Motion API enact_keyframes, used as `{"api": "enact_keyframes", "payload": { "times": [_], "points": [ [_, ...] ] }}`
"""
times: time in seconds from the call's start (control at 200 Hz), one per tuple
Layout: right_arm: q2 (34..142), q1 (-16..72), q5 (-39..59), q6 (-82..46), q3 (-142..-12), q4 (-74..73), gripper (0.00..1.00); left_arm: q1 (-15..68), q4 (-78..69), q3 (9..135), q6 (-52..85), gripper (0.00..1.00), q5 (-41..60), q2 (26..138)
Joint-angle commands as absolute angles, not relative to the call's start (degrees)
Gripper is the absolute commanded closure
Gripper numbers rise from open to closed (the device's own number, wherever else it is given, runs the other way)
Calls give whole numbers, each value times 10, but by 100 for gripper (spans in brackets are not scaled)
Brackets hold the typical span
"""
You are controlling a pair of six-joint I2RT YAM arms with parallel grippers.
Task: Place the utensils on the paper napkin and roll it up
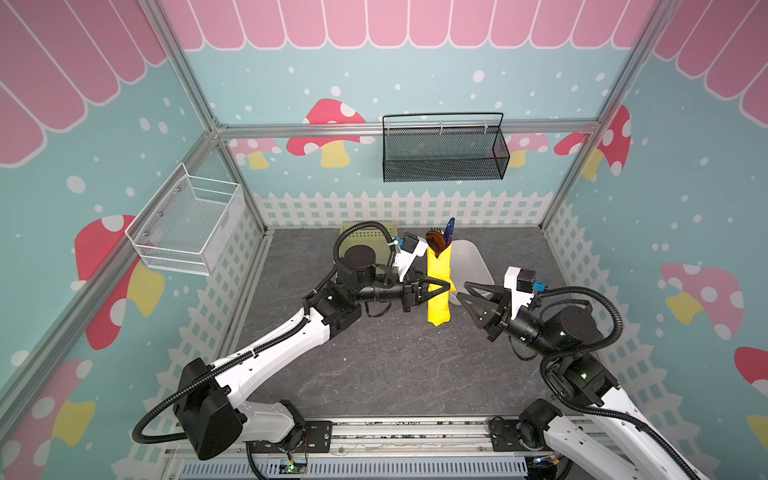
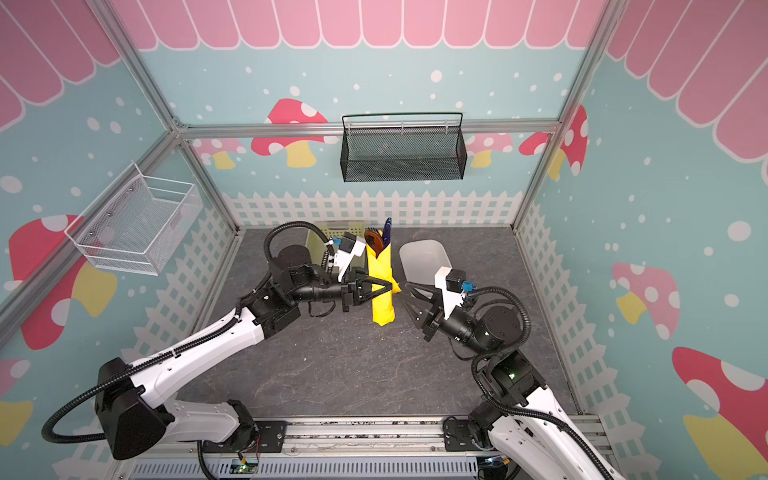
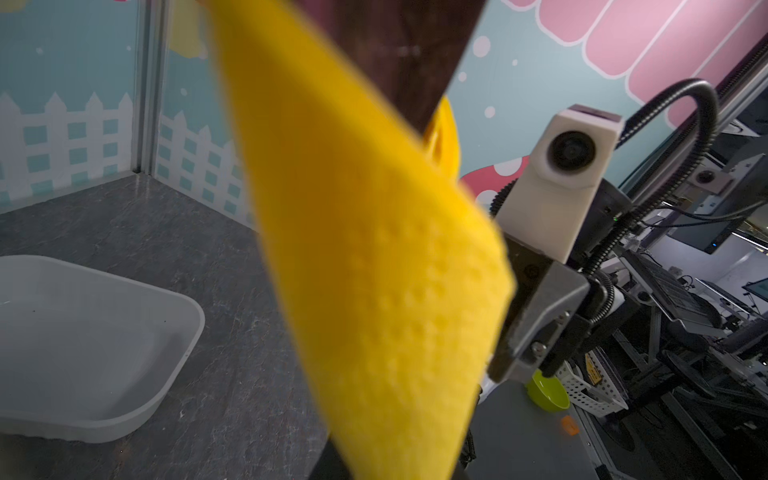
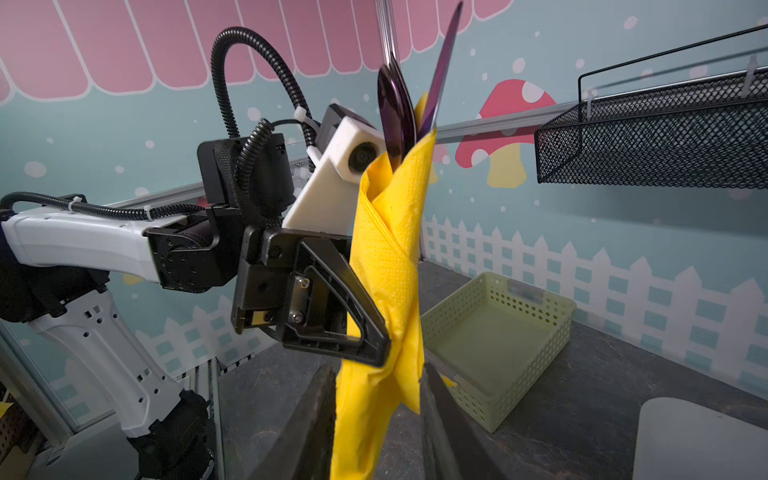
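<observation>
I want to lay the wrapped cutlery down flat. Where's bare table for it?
The widest bare table runs from under the paper napkin to the front rail. A smaller patch lies right of the white tray, along the fence. The back middle is crowded: green basket, tray, left gripper shut on the napkin, right gripper open beside it.

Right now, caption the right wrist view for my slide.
Left claw pinches the rolled yellow paper napkin upright, spoon and knife poking out its top.

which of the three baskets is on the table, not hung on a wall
The pale green plastic basket, standing at the back of the table. The black mesh basket hangs on the back wall, the white wire basket on the left wall.
</observation>
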State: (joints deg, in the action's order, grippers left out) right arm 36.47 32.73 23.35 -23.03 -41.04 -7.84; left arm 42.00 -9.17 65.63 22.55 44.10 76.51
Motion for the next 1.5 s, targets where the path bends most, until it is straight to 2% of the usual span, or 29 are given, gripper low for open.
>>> {"api": "enact_keyframes", "payload": {
  "times": [0.0, 0.12, 0.23, 0.41, 0.53, 0.786, 1.131, 1.231, 1.496],
  "points": [
    [374, 330, 266, -232, -427, -70, 64, 417, -132, 654, 229, 96, 483, 743],
    [388, 330, 285, -234, -434, -73, 65, 417, -133, 651, 232, 96, 491, 739],
    [395, 330, 285, -237, -436, -79, 71, 417, -138, 650, 237, 97, 499, 738],
    [394, 330, 282, -241, -439, -87, 92, 417, -134, 649, 237, 97, 499, 735],
    [383, 330, 266, -243, -436, -82, 100, 417, -118, 649, 226, 96, 489, 731],
    [353, 330, 230, -234, -444, -46, 100, 414, -95, 646, 213, 89, 471, 723],
    [341, 330, 216, -228, -457, -15, 100, 411, -97, 643, 216, 90, 459, 718],
    [346, 330, 231, -238, -456, -22, 79, 411, -91, 648, 215, 91, 428, 718],
    [384, 330, 318, -265, -453, -61, 75, 411, -79, 682, 209, 92, 405, 744]
  ]
}}
